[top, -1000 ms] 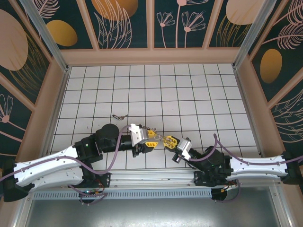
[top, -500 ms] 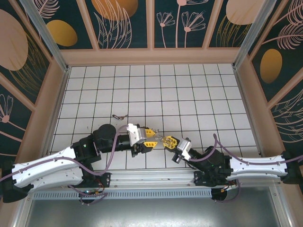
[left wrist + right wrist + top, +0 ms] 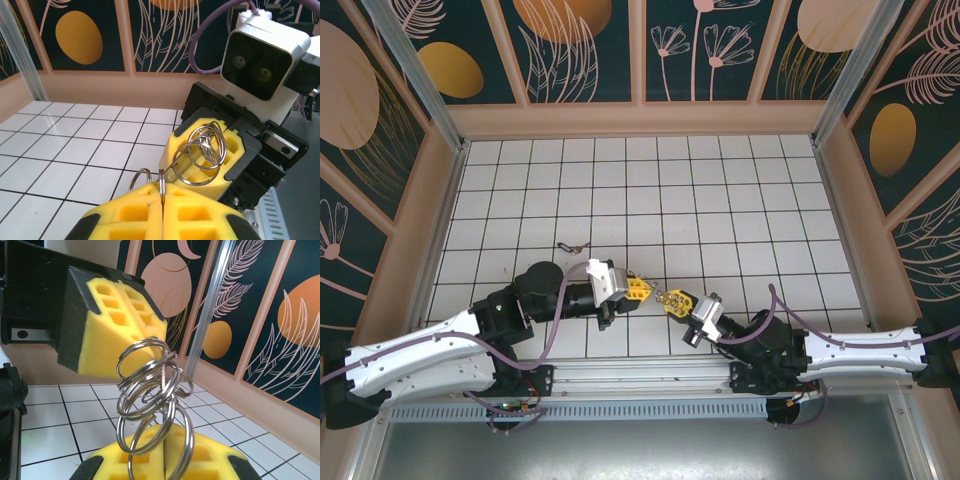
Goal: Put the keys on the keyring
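The left gripper point(image 3: 162, 202) has its yellow foam pads pressed together with no gap, and a thin steel ring stands up from the seam between them. The right gripper point(image 3: 162, 452) is closed in the same way, with its pads pinching the lower part of the same bunch of split rings point(image 3: 150, 385). So the bunch hangs in the air between the two grippers, which face each other tip to tip, well above the tiled floor point(image 3: 720, 190) near its front edge. The bunch is made of several wire coils linked through one another. In both wrist views I can see the loops well, but I find no key blade and no dark key head among them, so I cannot say whether any key is already on. Well apart from the grippers, to the left and farther back, a small brownish loop point(image 3: 570, 247) lies alone on a tile. It may be the oval part of the keyring, but it is too small to tell. In my judgement the task is about in its middle. The rings are lifted and held from two sides, as one would do for opening or threading a coil. No finished threading can be seen, and the loop on the floor is not joined to the held rings.
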